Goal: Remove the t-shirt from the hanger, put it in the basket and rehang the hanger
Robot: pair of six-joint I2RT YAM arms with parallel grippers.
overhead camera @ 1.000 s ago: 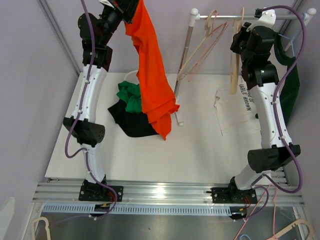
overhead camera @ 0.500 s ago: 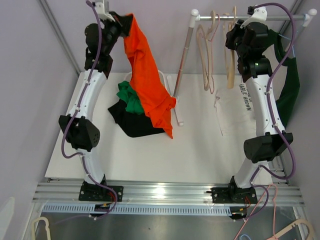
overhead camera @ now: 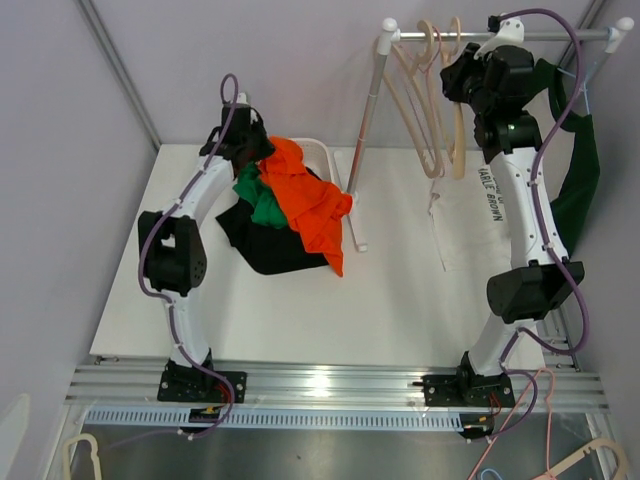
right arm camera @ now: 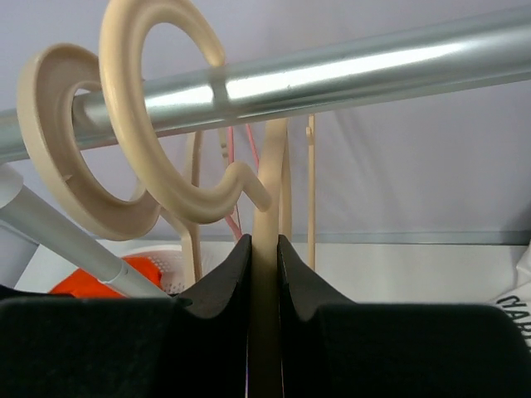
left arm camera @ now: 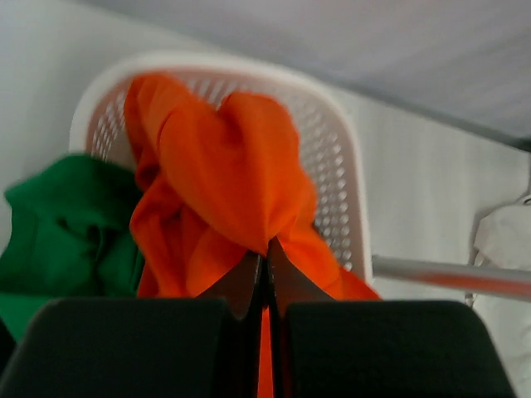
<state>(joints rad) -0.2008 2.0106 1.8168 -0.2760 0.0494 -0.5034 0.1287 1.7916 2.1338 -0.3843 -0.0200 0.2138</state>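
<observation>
The orange t-shirt lies crumpled over the white basket and the clothes pile at the back left. My left gripper is shut on a fold of the orange t-shirt just above the basket. My right gripper is up at the metal rail, shut on the neck of a cream hanger whose hook sits over the rail. The bare hanger hangs below it.
Green and black clothes lie beside the basket. More bare hangers hang on the rail, whose leg slants down to the table. A white printed shirt and a dark green garment are at the right.
My left arm has come down from high up, lowering the orange t-shirt onto the basket and clothes pile. My right gripper has stayed up at the rail with the hanger.
</observation>
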